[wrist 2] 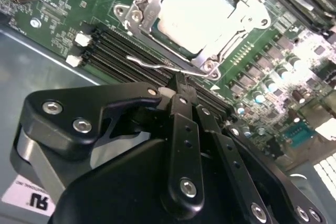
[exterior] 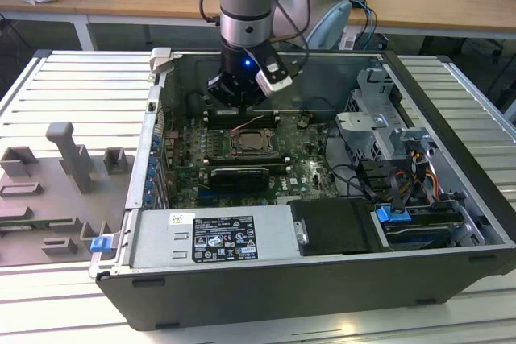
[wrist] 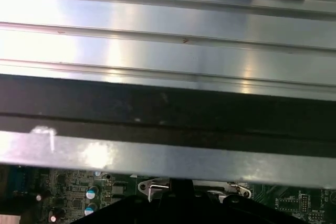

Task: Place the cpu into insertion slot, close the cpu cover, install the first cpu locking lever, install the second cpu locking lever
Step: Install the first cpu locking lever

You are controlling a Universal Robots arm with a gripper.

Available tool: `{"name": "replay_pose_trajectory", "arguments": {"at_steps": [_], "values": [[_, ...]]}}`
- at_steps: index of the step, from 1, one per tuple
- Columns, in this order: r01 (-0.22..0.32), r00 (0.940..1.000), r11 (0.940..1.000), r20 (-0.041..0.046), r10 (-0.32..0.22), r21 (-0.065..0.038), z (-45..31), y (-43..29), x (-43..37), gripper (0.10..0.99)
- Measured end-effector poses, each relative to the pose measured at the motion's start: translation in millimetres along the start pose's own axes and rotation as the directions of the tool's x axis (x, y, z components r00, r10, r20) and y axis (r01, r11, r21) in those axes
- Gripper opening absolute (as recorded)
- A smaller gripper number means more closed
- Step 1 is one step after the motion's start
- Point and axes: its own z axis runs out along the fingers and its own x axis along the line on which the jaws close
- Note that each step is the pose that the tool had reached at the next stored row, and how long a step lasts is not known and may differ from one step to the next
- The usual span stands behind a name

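— Where is the exterior view looking from?
— From above the near side, it is taking in the whole open computer case [exterior: 322, 231].
— And the wrist views?
— The second is looking closely at the insertion slot [wrist 2: 197, 22]; the first is facing the case wall [wrist: 168, 114]. Both are sharing the green circuit board [wrist 2: 68, 3].

**Ribbed metal table: what sits on it**

Silvery ribbed aluminium table [exterior: 64, 78] carries the open dark-grey computer case [exterior: 322, 279], lying on its side and taking up most of the surface toward the exterior view's right. On the exterior view's left, just beside the case, lies a flat grey plastic fixture tray [exterior: 48, 199] with upright blocks. First wrist view shows the same ribbed table surface [wrist: 157, 40] beyond the case's dark edge.
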Motion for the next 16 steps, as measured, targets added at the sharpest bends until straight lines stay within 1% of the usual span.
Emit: {"name": "replay_pose_trajectory", "arguments": {"at_steps": [5, 10, 16], "values": [[0.000, 1.0000, 1.0000, 0.0002, 0.000, 0.000, 2.0, 2.7, -7.4, 0.106], [-0.004, 1.0000, 1.0000, 0.0003, 0.004, 0.000, 3.5, 2.1, -13.7, 0.106], [-0.006, 1.0000, 1.0000, 0.0005, 0.006, 0.000, 7.4, 1.1, -24.2, 0.106]]}}
